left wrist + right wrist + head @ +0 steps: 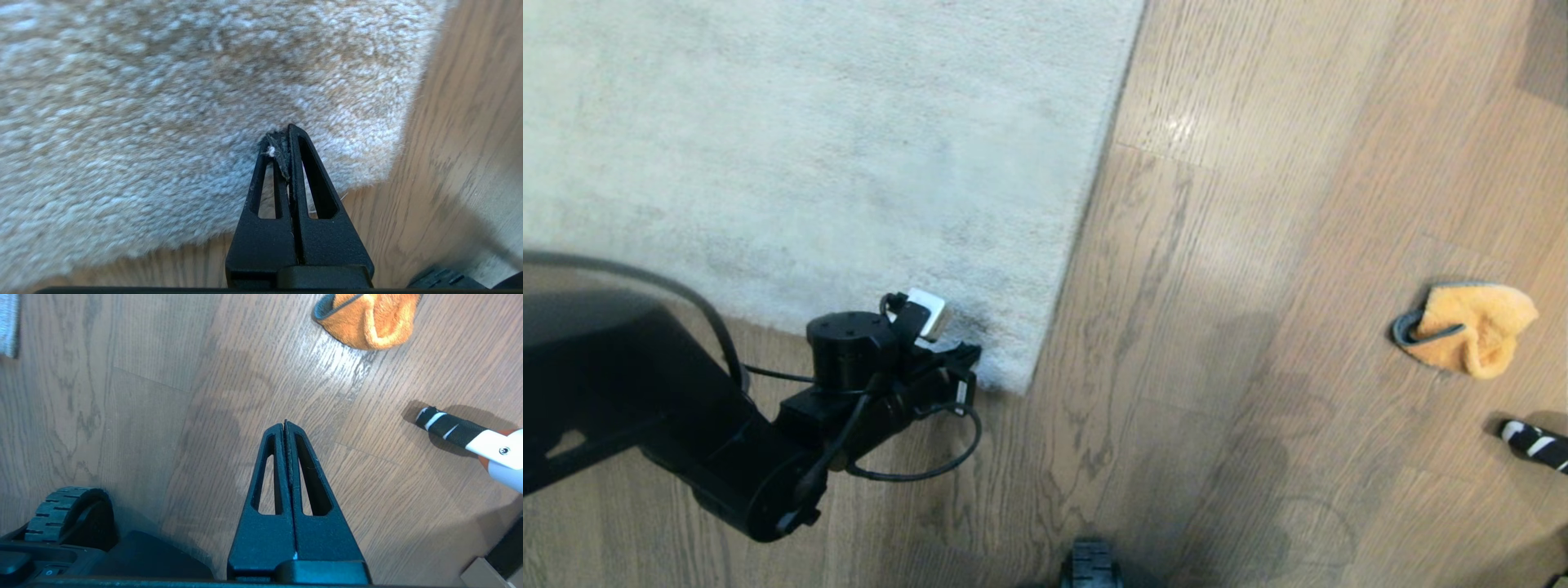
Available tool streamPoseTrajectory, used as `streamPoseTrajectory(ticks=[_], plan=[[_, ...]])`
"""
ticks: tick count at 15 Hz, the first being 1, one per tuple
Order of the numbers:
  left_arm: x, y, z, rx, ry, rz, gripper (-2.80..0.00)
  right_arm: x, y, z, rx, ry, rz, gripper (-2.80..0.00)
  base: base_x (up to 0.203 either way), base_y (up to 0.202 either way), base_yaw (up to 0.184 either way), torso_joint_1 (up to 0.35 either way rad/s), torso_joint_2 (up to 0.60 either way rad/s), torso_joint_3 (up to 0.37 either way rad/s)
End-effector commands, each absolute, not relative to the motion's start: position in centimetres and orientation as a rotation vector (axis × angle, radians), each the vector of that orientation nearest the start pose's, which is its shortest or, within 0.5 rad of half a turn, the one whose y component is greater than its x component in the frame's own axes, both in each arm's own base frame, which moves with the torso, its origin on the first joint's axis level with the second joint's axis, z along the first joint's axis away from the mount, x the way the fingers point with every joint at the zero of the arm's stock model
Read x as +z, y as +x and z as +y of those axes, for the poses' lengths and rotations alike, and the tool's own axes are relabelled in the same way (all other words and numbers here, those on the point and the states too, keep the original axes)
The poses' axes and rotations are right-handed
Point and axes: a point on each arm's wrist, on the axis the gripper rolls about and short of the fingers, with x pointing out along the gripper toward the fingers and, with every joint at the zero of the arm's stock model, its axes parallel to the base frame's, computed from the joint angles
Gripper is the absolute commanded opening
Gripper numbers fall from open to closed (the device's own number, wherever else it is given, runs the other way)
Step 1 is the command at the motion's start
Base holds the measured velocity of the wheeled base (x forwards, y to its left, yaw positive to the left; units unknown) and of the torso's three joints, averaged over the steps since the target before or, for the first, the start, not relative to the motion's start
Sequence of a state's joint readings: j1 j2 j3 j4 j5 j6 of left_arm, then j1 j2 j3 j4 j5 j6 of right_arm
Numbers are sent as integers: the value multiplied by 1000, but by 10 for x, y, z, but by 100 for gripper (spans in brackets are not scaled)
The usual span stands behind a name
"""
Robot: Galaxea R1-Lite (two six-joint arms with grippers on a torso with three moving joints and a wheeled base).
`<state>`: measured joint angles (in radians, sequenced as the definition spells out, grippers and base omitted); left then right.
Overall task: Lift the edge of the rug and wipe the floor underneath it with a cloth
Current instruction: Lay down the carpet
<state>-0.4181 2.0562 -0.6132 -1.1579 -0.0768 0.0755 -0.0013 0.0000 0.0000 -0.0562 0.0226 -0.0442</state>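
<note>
So barely anything was done yet: the rug lay flat on the floor, its corner not lifted, and the cloth sat bunched up well off to the right, untouched. The left gripper hung right over that near corner with its fingers pressed together and holding nothing, while the right gripper was closed and empty too, over bare planks. Plenty of open floor lay beside both rug edges, though a striped handle lay near the cloth.

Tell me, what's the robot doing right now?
Left gripper shut, over rug corner. Right gripper shut, idle above floor. Cloth lying untouched. Nothing in the way.
</note>
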Motion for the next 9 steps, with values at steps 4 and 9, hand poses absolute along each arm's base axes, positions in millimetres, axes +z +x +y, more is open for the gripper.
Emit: streamPoseTrajectory(ticks=[4, 9], plan=[[40, 321, -159, -586, 120, 279, -280, 81, -23, 1, 20, -45, -56, -280, 0, 0, 0, 0, 0, 0], [58, 316, -152, -566, 111, 240, -280, 81, -23, 1, 20, -45, -56, -280, 0, 0, 0, 0, 0, 0]])
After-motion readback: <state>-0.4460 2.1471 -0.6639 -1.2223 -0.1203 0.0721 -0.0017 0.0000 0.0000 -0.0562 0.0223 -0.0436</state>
